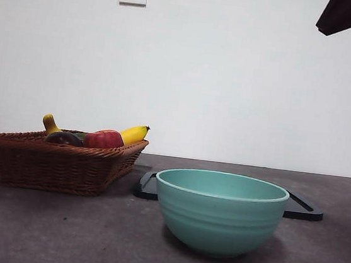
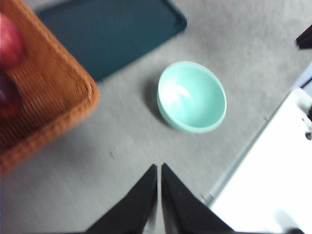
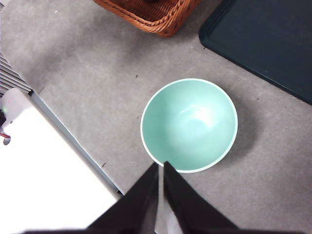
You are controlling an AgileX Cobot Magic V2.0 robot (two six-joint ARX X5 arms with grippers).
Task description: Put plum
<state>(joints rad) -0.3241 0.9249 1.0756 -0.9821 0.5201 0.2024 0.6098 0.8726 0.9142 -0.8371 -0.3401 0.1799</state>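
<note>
The plum (image 1: 64, 138) is a dark, almost black fruit lying in the wicker basket (image 1: 51, 165) at the left, beside a red apple (image 1: 103, 139). In the left wrist view it shows as a blurred dark shape (image 2: 6, 97) at the basket's (image 2: 44, 97) inside edge. My left gripper (image 2: 159, 168) hangs shut and empty high over bare table between basket and bowl. Shut and empty too, my right gripper (image 3: 161, 165) hovers high above the near rim of the teal bowl (image 3: 189, 124). Both arms show only as dark tips at the front view's top corners.
The teal bowl (image 1: 220, 213) stands empty at the middle front, with a flat black tray (image 1: 303, 211) behind it. A banana (image 1: 134, 133) and a yellow gourd-like fruit (image 1: 51, 123) also lie in the basket. A white block (image 3: 44, 165) borders the table's near edge.
</note>
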